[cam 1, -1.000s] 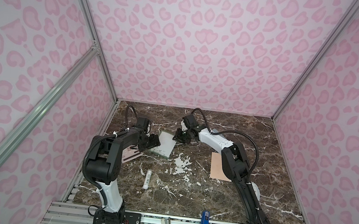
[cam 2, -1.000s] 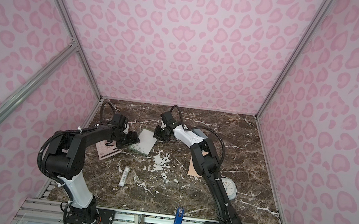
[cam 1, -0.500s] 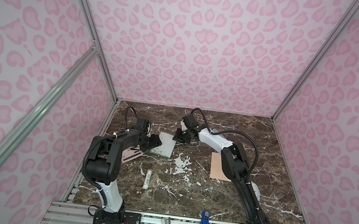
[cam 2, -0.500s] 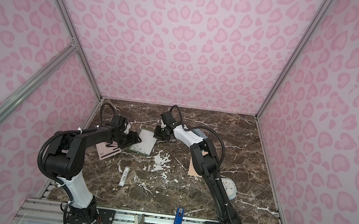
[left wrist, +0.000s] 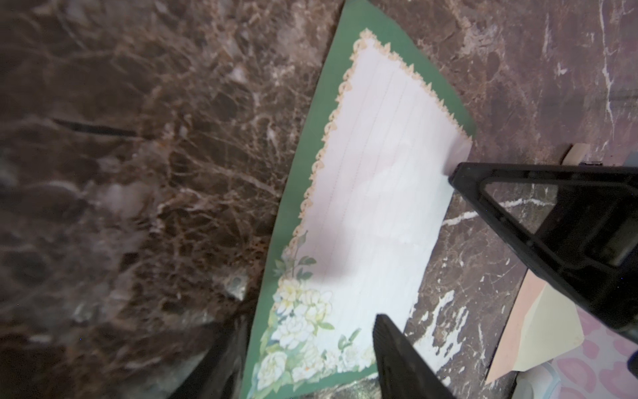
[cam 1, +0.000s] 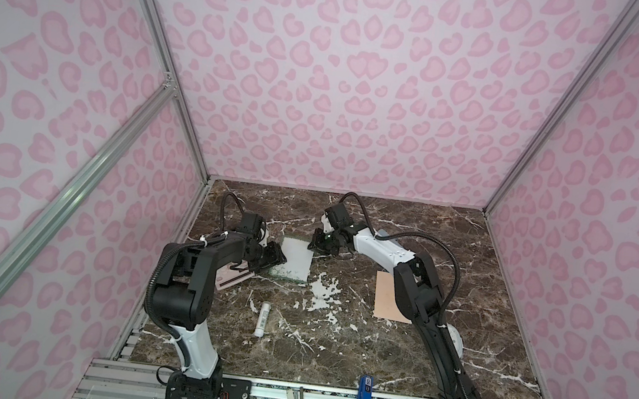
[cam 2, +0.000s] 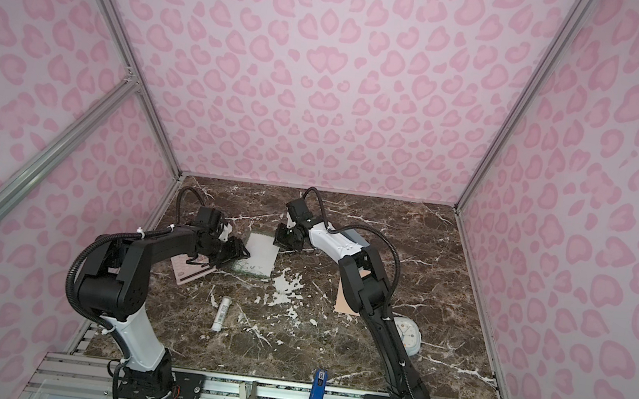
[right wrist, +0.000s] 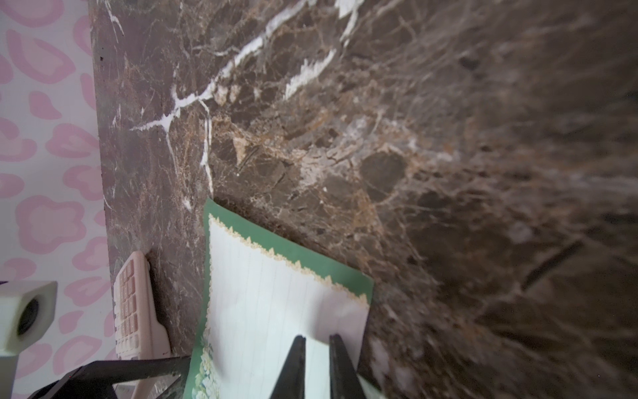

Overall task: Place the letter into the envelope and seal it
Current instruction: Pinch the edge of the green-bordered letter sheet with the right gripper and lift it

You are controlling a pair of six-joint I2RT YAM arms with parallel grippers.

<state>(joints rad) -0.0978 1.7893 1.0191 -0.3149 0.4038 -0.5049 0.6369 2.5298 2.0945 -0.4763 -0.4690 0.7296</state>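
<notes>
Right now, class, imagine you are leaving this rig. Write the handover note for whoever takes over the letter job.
Left gripper: open, jaws either side of the letter's left edge, no grip yet.
Right gripper: shut on the letter's far right corner.
Letter: green-bordered face up, between the grippers, looks slightly bowed.
Envelope: flat on the table to the right, apart from the letter.
Done: letter gripped by one corner.
Left: slide it into the envelope, seal.

A brown marble table (cam 1: 331,349) is holding up a green-edged letter (cam 1: 295,262), a pink calculator (cam 1: 229,279), a peach envelope (cam 1: 386,297), a small white tube (cam 1: 262,319) and a round white dial (cam 2: 406,335).
</notes>
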